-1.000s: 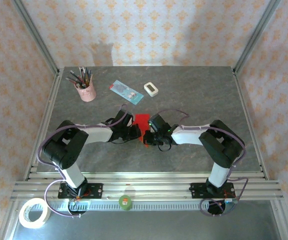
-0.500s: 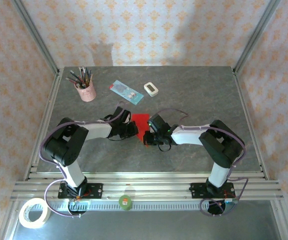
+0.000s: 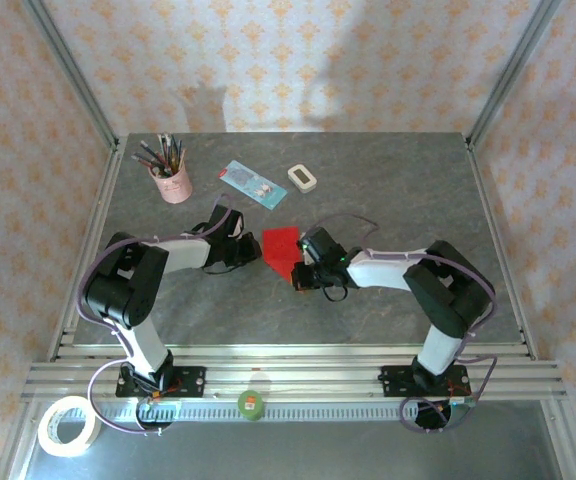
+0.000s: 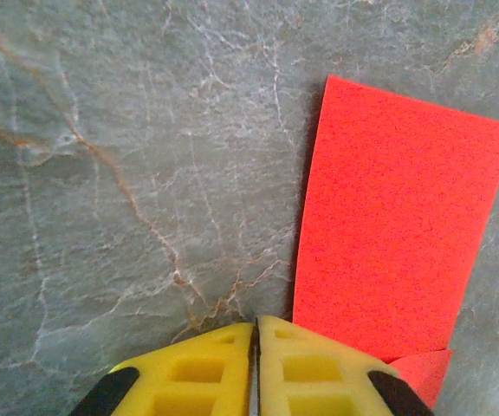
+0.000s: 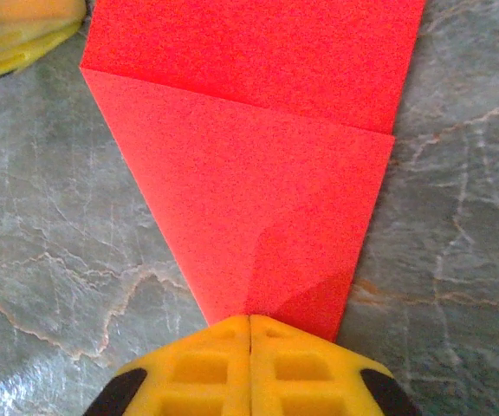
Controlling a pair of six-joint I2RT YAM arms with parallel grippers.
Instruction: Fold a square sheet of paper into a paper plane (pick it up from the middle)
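Note:
The red square sheet of paper (image 3: 281, 248) lies flat on the grey table, folded into a band with a tapering flap (image 5: 249, 199). My right gripper (image 3: 300, 274) is at its near right end. The right gripper (image 5: 249, 322) is shut, its yellow tips over the narrow end of the flap. My left gripper (image 3: 253, 253) sits just left of the sheet. In the left wrist view the left gripper (image 4: 256, 328) is shut beside the paper's long edge (image 4: 397, 217), one finger overlapping the near corner. A left fingertip (image 5: 16, 35) shows by the sheet's far corner.
A pink cup of pens (image 3: 171, 180), a light blue card (image 3: 253, 183) and a small white block (image 3: 302, 178) stand behind the sheet. A tape roll (image 3: 68, 425) and a green disc (image 3: 252, 404) lie below the front rail. Metal posts frame the table.
My left gripper has drawn back to the left, off the sheet. The paper has settled flat and shows more fully. My right gripper has stayed at the sheet's near end.

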